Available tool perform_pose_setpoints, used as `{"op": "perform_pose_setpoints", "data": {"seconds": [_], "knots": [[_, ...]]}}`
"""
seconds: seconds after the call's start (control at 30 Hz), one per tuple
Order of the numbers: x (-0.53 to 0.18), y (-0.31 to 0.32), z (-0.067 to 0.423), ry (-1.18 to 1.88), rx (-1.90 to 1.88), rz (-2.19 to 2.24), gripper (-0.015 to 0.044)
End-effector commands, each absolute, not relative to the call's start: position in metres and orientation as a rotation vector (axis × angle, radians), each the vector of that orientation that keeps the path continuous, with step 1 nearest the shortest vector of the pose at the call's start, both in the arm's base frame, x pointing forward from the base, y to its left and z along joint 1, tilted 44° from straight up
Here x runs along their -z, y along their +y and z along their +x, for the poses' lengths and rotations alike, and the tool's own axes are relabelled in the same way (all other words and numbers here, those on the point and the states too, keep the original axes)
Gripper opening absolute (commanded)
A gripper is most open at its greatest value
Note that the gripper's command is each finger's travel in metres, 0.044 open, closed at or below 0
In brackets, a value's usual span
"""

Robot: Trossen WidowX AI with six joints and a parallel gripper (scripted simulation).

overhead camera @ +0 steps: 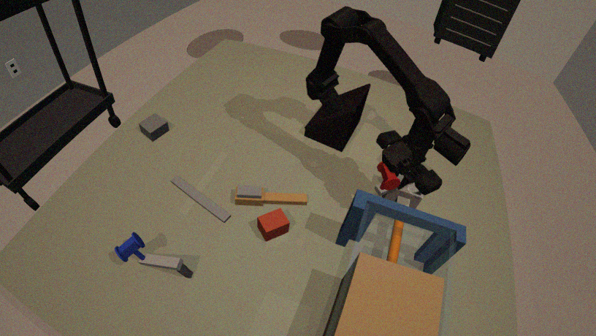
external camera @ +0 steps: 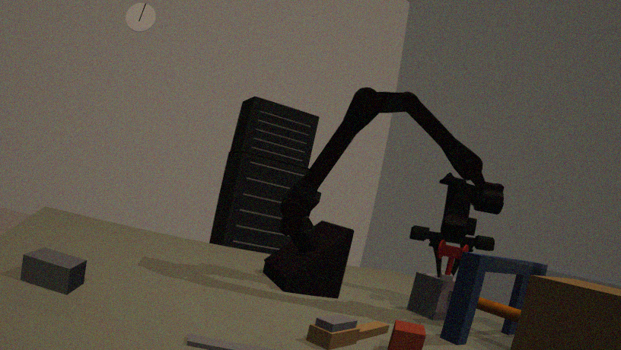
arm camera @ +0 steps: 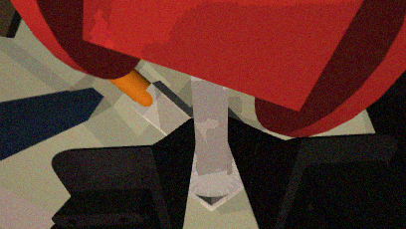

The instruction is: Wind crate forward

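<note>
My gripper (external camera: 446, 272) (arm camera: 210, 122) is shut on the pale shank of the red-gripped winch handle (overhead camera: 388, 177) (external camera: 452, 251) (arm camera: 209, 45). The red grip sits beside the fingers. The handle is just above or at the top of the grey winch (external camera: 424, 295); I cannot tell whether its key is in the hole. The blue steel frame (overhead camera: 409, 210) (external camera: 466, 300) (arm camera: 45, 119) stands beside the winch. The tan crate (overhead camera: 392, 296) (external camera: 569, 313) appears flat in front of the frame, with a gap between them. An orange strap (overhead camera: 395, 242) (external camera: 500, 308) (arm camera: 131, 90) runs from the crate toward the winch.
A red block (overhead camera: 273, 223) (external camera: 407, 335), a wooden tool (overhead camera: 285, 198) (external camera: 373, 331) and a flat grey bar (overhead camera: 200, 199) lie left of the frame. A blue-gripped crank (overhead camera: 130, 247) lies farther left. A grey block (overhead camera: 153, 126) (external camera: 52, 272) sits far left.
</note>
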State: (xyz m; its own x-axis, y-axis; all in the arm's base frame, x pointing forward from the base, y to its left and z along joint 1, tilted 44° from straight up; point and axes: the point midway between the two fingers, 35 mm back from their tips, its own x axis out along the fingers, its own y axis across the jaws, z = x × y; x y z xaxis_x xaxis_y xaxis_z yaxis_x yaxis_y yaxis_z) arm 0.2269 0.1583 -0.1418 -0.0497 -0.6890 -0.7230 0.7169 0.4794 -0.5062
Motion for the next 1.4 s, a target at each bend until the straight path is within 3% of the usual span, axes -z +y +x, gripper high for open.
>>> {"op": "perform_pose_setpoints", "data": {"seconds": [0.0, 1.37], "knots": [[0.1429, 0.1579, 0.2268, 1.153, 1.135, 0.026, 0.0], [0.1491, 0.1527, 0.2251, 1.168, 1.118, 0.008, 0.0]]}}
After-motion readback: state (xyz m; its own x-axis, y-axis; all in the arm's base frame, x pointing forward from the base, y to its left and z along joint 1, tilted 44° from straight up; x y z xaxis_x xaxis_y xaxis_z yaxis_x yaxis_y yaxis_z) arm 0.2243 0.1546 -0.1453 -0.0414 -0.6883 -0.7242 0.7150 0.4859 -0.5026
